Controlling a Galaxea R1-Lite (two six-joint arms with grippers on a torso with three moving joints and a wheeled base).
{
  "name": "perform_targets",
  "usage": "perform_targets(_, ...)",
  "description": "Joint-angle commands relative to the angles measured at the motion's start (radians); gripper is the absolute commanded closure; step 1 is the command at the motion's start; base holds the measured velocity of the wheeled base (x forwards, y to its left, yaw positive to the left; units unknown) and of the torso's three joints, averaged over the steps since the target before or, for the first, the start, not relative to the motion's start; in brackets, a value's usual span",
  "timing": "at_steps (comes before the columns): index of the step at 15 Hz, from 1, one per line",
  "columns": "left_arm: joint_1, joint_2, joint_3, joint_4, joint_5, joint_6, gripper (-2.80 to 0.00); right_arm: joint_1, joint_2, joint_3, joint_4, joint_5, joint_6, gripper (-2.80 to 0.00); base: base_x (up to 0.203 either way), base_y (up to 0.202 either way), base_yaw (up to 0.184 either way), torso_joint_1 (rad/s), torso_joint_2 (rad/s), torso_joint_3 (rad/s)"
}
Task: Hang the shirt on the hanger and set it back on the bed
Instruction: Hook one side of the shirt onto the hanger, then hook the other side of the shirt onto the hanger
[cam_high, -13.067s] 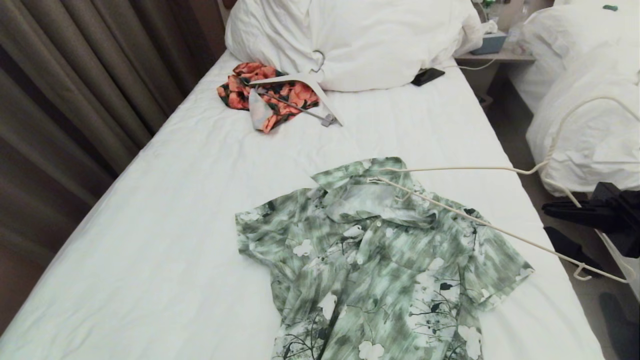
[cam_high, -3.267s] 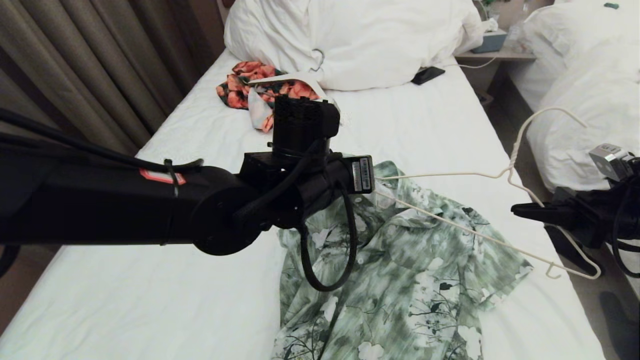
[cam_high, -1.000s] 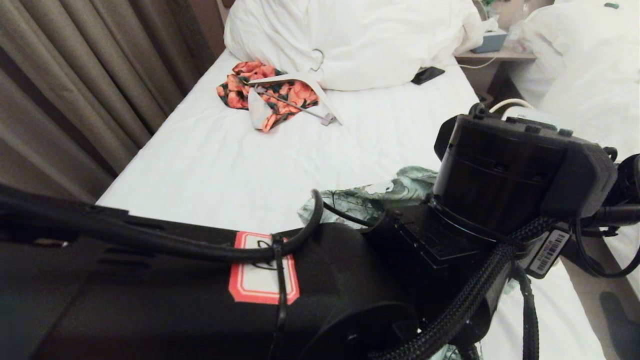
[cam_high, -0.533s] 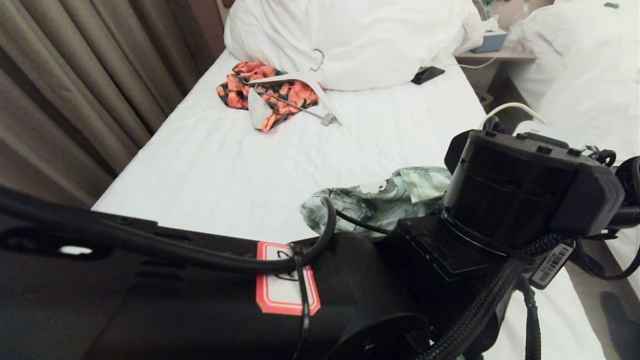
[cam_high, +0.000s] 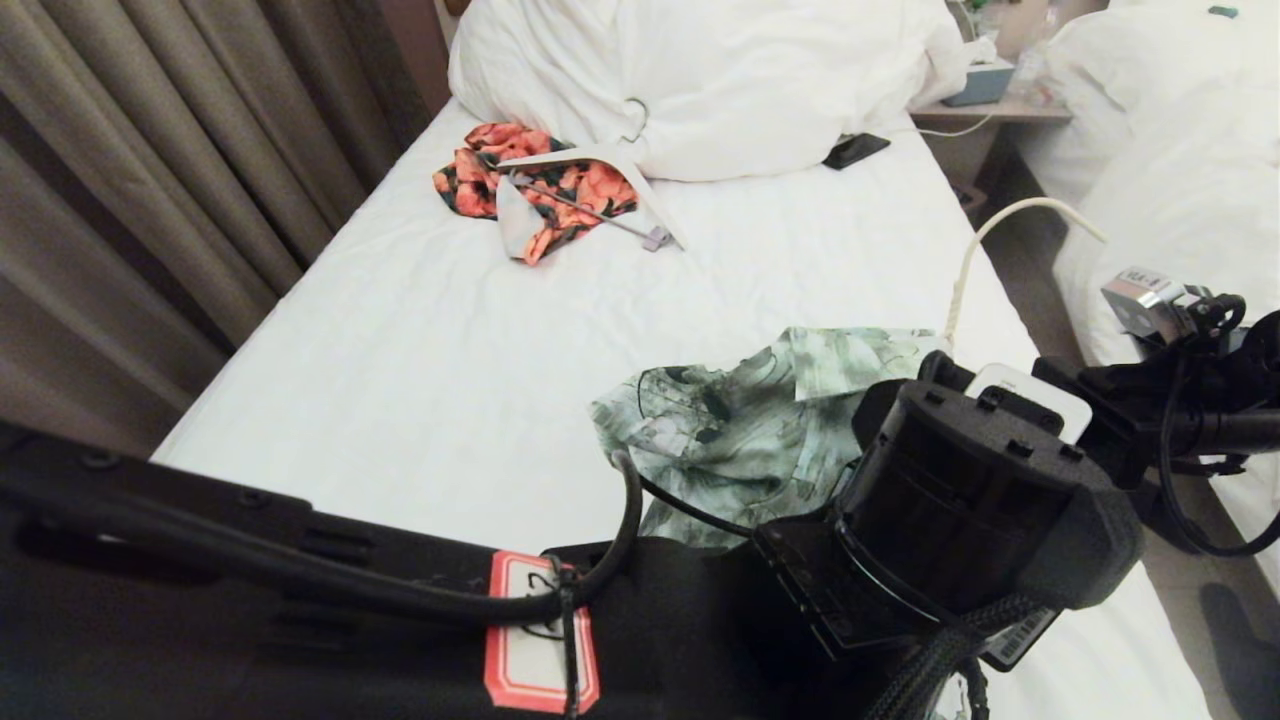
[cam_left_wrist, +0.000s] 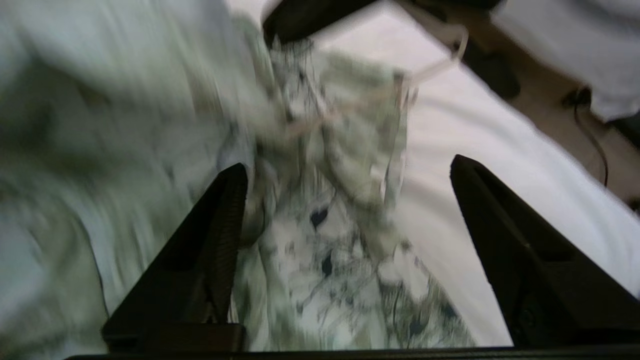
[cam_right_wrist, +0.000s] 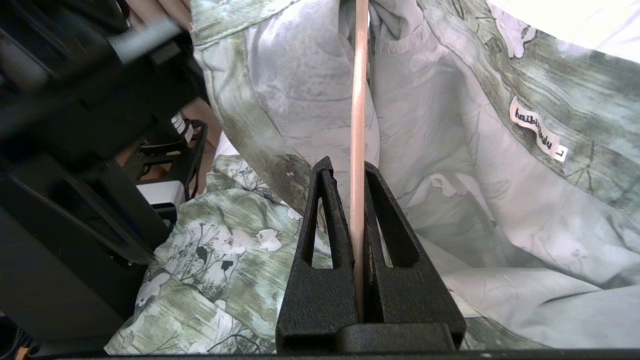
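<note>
**Two grippers at the shirt**

Both work near the bed's (cam_high: 420, 330) right edge, where the shirt (cam_high: 740, 430) lies bunched. The right gripper (cam_right_wrist: 350, 172) pinches the hanger (cam_right_wrist: 359, 100) wire; the left gripper (cam_left_wrist: 345, 170) gapes wide above the fabric, holding nothing.

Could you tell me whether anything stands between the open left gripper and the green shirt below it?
Nothing visible does: the left gripper hangs open directly over the shirt. The right gripper is shut on the hanger.
</note>
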Motion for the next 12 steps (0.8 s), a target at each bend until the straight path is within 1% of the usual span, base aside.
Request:
perform_targets(1, 0.004, -0.012, 0.036, 0.0, 0.003, -0.001, -2.8, -0.003, -0.004, -0.001, 0.002, 0.009, -0.005, 0.0, 0.0, 0.0, 0.0, 0.0, 0.0, 0.0)
perform_targets(4, 0.016, -0.032, 0.099, -0.002, 0.016, -0.002, -2.8, -0.006, -0.012, -0.003, 0.002, 0.009, -0.005, 0.0, 0.0, 0.0, 0.0, 0.0, 0.0, 0.0)
perform_targets(5, 0.025, -0.051, 0.135, -0.005, 0.019, -0.002, 0.0, -0.007, -0.015, -0.003, 0.004, 0.009, -0.005, 0.0, 0.0, 0.0, 0.0, 0.0, 0.0, 0.0)
perform_targets(7, 0.048, -0.115, 0.187, -0.003, 0.02, -0.004, 0.0, -0.013, -0.015, -0.003, 0.003, 0.009, -0.005, 0.0, 0.0, 0.0, 0.0, 0.0, 0.0, 0.0)
perform_targets(10, 0.057, -0.2, 0.261, -0.004, 0.05, -0.005, 0.0, -0.013, -0.015, -0.003, 0.003, 0.009, -0.005, 0.0, 0.0, 0.0, 0.0, 0.0, 0.0, 0.0)
perform_targets(12, 0.072, -0.228, 0.302, -0.005, 0.054, -0.032, 0.0, -0.013, -0.016, -0.003, 0.004, 0.009, -0.005, 0.0, 0.0, 0.0, 0.0, 0.0, 0.0, 0.0)
